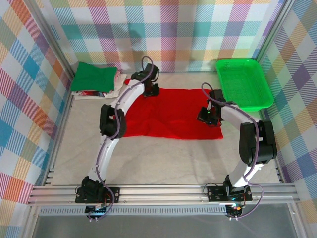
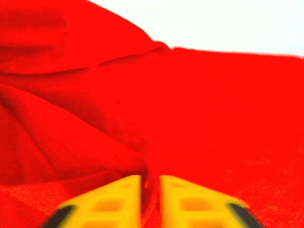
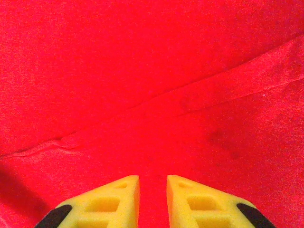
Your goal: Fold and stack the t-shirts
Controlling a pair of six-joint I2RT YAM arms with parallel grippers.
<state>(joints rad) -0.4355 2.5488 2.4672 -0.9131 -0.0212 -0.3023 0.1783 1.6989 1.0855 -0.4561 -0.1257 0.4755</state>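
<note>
Folding step, seemingly: left gripper (image 2: pixel 151 195) opens over red t-shirt (image 2: pixel 213 118), cloth bunching ahead; right gripper (image 3: pixel 153 202) narrow-jawed above flat cloth, grip unclear. Next likely needs matched lift.

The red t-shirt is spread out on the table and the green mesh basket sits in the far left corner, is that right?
Not quite. The green mesh basket sits in the far right corner, not the left, as the top external view shows. The red t-shirt is indeed spread out on the table.
</note>
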